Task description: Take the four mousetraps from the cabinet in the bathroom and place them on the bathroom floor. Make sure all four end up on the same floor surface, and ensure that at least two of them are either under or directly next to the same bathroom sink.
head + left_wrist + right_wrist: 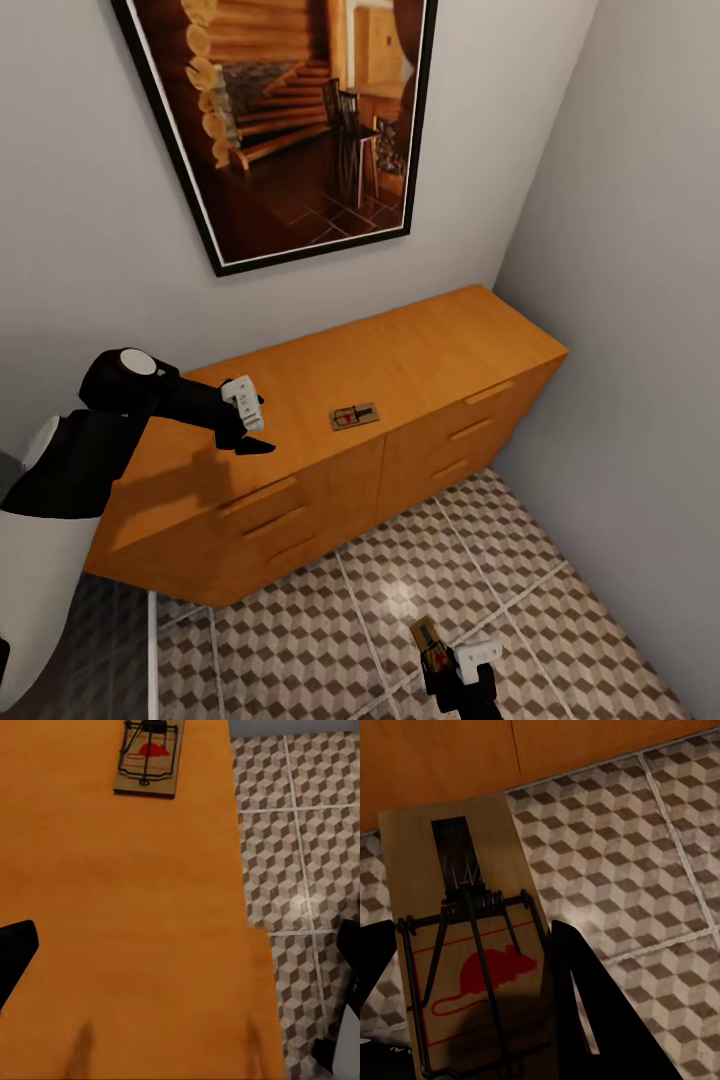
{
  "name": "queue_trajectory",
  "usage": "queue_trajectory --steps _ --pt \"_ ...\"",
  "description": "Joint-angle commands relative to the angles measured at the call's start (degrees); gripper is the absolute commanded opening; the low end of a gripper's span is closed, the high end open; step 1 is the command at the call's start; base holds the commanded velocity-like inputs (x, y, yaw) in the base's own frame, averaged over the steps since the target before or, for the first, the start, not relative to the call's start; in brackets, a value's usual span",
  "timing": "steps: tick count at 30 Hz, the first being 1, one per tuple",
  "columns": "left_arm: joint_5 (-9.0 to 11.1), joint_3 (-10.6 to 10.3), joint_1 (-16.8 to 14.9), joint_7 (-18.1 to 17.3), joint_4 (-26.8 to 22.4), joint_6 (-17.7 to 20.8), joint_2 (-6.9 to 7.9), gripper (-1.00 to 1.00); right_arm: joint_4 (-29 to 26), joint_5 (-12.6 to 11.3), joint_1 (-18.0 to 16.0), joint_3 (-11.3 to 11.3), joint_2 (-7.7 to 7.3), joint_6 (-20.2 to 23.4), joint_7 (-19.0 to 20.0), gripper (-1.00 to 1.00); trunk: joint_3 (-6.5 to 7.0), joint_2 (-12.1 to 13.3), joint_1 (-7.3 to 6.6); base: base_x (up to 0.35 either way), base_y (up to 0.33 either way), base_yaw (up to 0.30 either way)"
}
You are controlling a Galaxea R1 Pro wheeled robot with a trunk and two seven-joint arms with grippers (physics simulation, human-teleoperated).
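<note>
The right pincer (pixel 447 655) clamped a mousetrap (pixel 465 945) above the bathroom floor (pixel 560 600); release from height risked bouncing. The left pincer (pixel 243 405) hovered apart over the cabinet (pixel 420 350), a second trap (pixel 354 416) at its three o'clock.

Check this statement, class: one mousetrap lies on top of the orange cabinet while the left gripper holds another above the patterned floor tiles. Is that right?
Not quite. One mousetrap does lie on the cabinet top, but the right gripper holds the second mousetrap above the floor tiles, as the right wrist view shows. The left gripper hangs open and empty over the cabinet top.
</note>
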Motion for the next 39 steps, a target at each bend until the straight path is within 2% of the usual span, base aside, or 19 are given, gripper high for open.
queue_trajectory --steps 1,6,35,39 --pt "-0.41 -0.3 -0.06 -0.41 -0.03 0.6 -0.01 1.0 0.07 0.21 -0.05 0.07 0.0 -0.19 -0.15 -1.0 -0.09 -0.1 0.05 0.155 0.0 0.0" --pt "-0.41 -1.36 -0.06 -0.38 0.05 0.6 -0.16 1.0 0.07 0.21 -0.05 0.07 0.0 -0.19 -0.15 -1.0 -0.09 -0.1 0.05 0.089 0.0 0.0" --pt "-0.5 -2.0 -0.06 -0.46 0.33 0.66 -0.27 1.0 0.07 0.21 -0.05 0.07 0.0 -0.19 -0.15 -1.0 -0.1 -0.1 0.05 0.043 -0.033 0.0" --pt "-0.5 -3.0 -0.06 -0.41 0.38 0.68 -0.3 1.0 0.07 0.21 -0.05 0.07 0.04 -0.19 -0.15 -1.0 -0.1 -0.1 0.05 0.134 -0.066 0.0"
